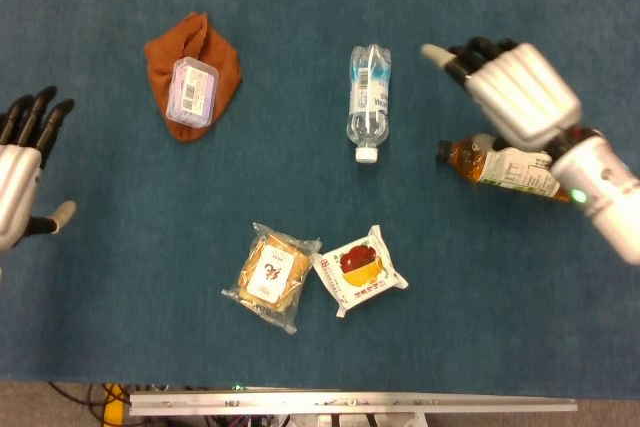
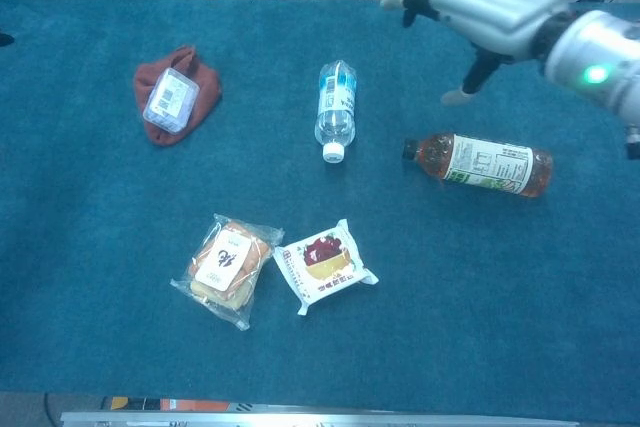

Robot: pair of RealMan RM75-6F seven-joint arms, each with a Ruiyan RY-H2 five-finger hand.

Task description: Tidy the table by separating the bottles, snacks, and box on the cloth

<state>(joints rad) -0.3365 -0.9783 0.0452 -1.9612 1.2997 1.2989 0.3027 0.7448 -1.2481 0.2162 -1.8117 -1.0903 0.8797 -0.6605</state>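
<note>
Right hand (image 2: 495,9), empty with fingers spread, hovers between water bottle (image 2: 336,105) and tea bottle (image 2: 480,163); a careless sweep could roll either.

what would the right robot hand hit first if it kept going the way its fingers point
Probably the water bottle: the right robot hand points leftward toward it with nothing between. The hand seems raised above the table, so it might pass over the bottle.
</note>
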